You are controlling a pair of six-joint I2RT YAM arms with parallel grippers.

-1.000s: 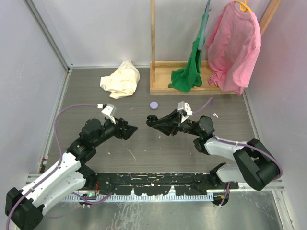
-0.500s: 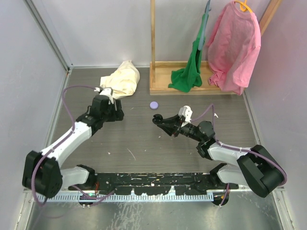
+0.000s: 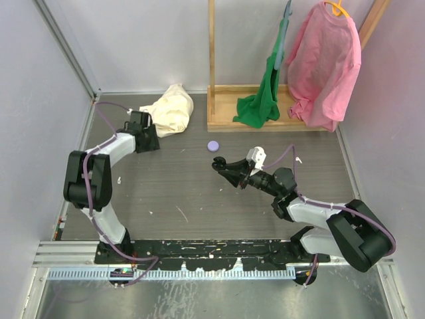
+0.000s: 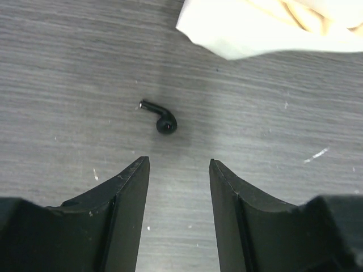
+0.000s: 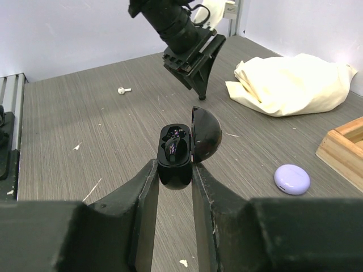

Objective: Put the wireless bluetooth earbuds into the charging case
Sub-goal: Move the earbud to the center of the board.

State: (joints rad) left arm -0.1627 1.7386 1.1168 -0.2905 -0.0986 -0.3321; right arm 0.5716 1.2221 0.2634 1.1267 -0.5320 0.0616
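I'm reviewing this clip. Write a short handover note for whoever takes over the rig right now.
Left gripper: open, above the black earbud, which lies on the table near the cream cloth; not touching it.
Right gripper: shut on the black charging case, lid open.
Done: case held and open; whether a bud already sits inside is unclear.
Left: grasp the earbud and seat it in the case.

Plain pale grey walls close in around me, evenly lit. I work over a dark grey wood-grain tabletop. At its far edge stands a light wooden garment rack with a pink shirt and a green cloth hanging from it. A crumpled cream cloth lies just beside the rack's base.
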